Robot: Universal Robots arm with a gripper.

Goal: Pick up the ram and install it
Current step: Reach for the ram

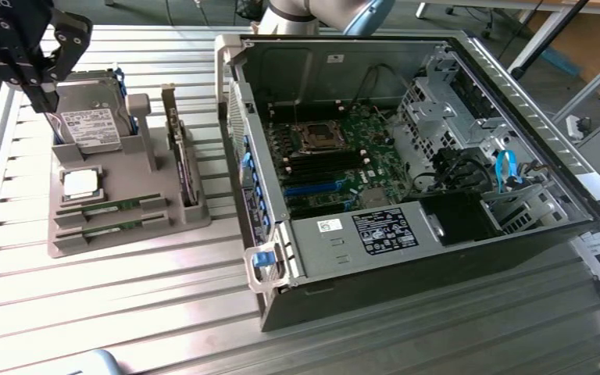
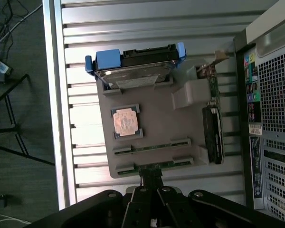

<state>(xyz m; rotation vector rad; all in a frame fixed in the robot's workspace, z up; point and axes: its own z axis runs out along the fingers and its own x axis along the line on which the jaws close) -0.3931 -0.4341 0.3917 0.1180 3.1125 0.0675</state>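
**Pincer shut above holder, ram in its slot**

We see the pincer closed w/ nothing between the tips, hanging above the grey holder and touching no part on it. In the wrist view the tips line up w/ the holder's ram end.

The ram sits on edge in the outermost slot of the holder, at the end opposite the HDD. A 2nd ram stick is in the next slot, parallel and just beside it, toward the holder's middle. The CPU lies flat in a pocket of the holder between 2nd stick and HDD. The exp. card stands on edge along the holder's long side, the side facing the PC case.

The case lies open next to the holder, w/ the mobo exposed inside. Both rest on the slatted metal tabletop.
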